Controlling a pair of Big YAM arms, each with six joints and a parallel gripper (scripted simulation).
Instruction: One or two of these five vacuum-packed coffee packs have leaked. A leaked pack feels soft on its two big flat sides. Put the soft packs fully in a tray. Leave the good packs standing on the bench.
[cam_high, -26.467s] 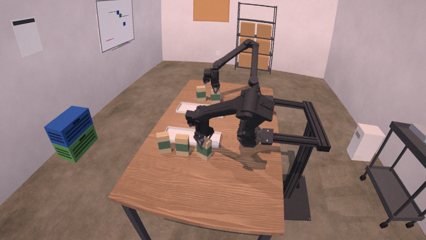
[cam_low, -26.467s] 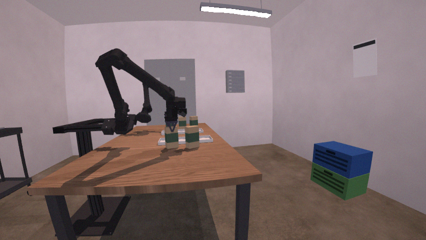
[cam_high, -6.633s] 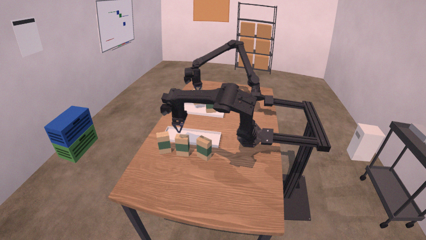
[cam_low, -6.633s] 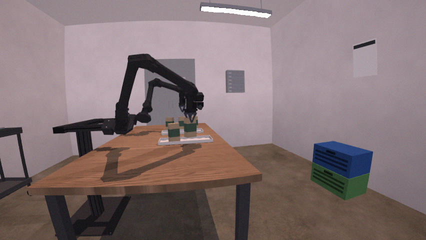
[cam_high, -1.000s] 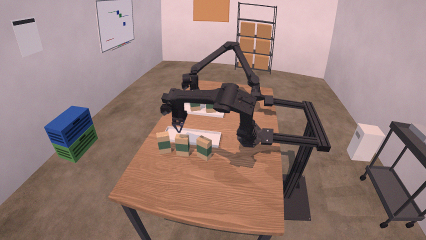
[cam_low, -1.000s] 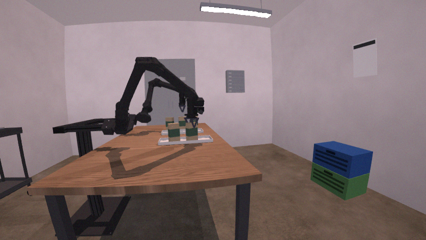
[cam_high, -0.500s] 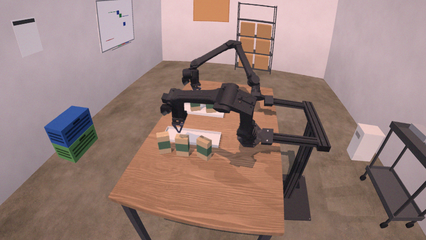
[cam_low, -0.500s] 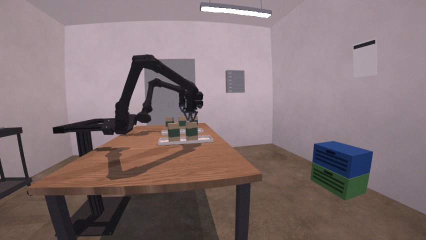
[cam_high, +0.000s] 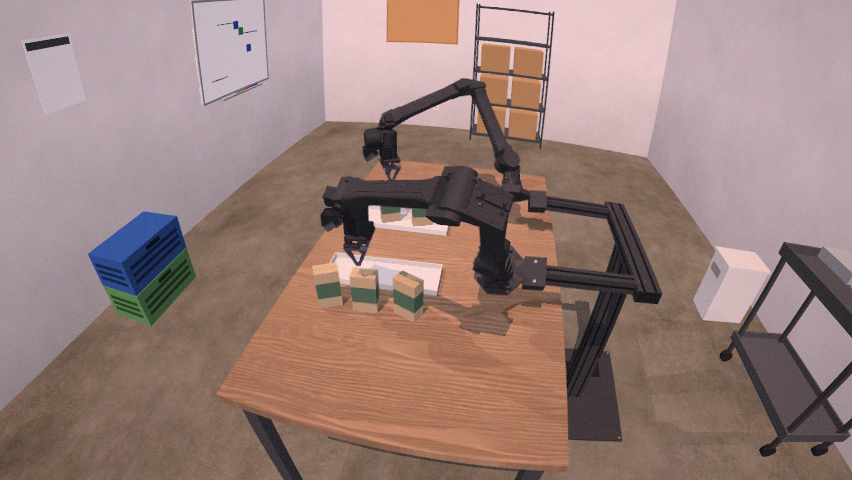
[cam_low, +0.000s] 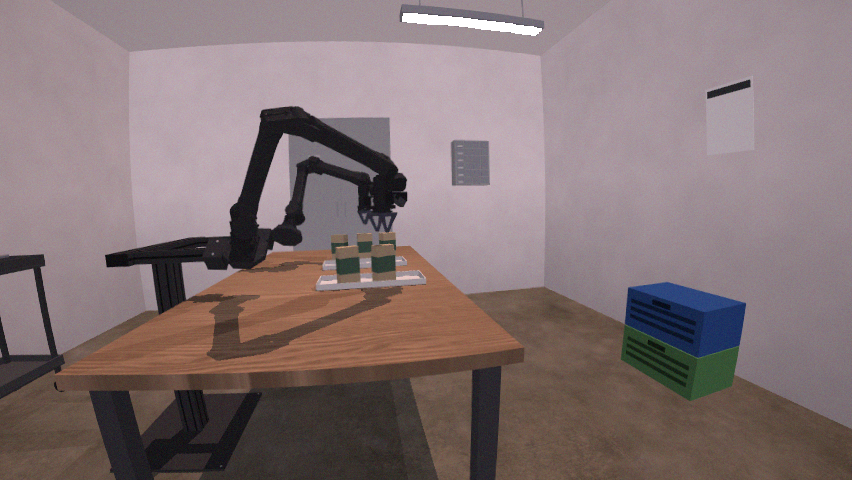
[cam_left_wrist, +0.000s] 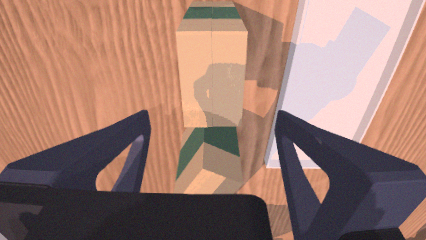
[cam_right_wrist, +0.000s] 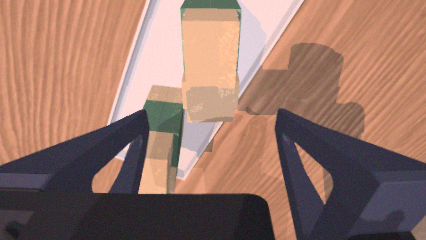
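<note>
Three tan packs with green bands stand in a row on the bench: left (cam_high: 327, 285), middle (cam_high: 364, 289) and right (cam_high: 408, 295). An empty white tray (cam_high: 387, 271) lies just behind them. My left gripper (cam_high: 356, 256) is open and empty, hanging above the middle pack (cam_left_wrist: 212, 80), with the tray (cam_left_wrist: 340, 80) beside it. Two more packs (cam_high: 390, 212) (cam_high: 420, 215) stand in the far tray (cam_high: 411, 223), partly hidden by the arm. My right gripper (cam_high: 390, 171) is open and empty, well above them. In the right wrist view one pack (cam_right_wrist: 210, 65) stands in the tray (cam_right_wrist: 160, 60). The other (cam_right_wrist: 161, 145) stands at the tray's edge.
The arms' black stand (cam_high: 602, 250) is at one long side of the table. A blue and green crate (cam_high: 143, 268), a white box (cam_high: 730, 283) and a cart (cam_high: 798, 351) stand on the floor. A shelf rack (cam_high: 512, 74) is by the far wall.
</note>
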